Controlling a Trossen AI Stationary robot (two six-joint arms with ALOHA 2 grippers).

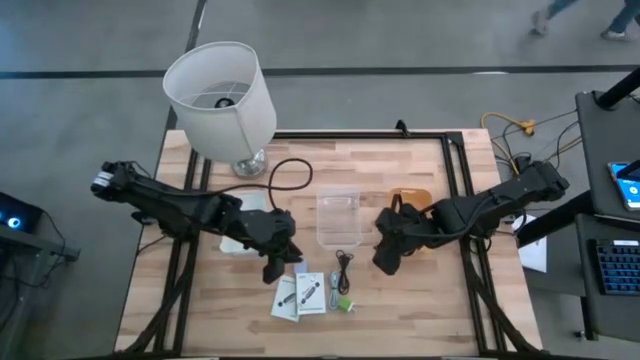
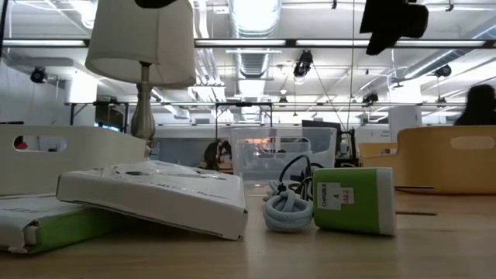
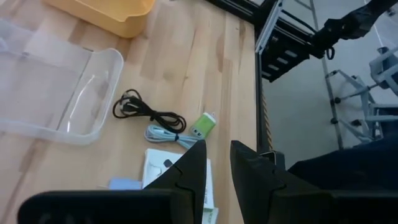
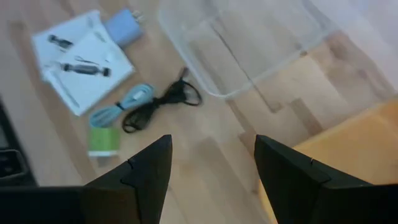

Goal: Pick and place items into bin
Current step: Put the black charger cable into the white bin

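**Two arms poised, bin still empty**

Two grippers hover over a butcher-block table in the high view: the left gripper [image 1: 274, 268] above the flat white packets [image 1: 299, 296], the right gripper [image 1: 385, 262] beside the clear plastic bin [image 1: 338, 218]. At table level, a green block [image 2: 353, 200] sits touching a pale coiled cord [image 2: 287, 211]. The left wrist shows narrowly parted, empty fingers near the flat white packets. The right wrist shows wide-spread, empty fingers. Likely next: descend and grasp.

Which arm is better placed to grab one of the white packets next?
Left, probably. In the high view the left tool hovers right beside the white packets, apparently holding nothing. The right tool sits farther off, across the black cable, beside the clear bin.
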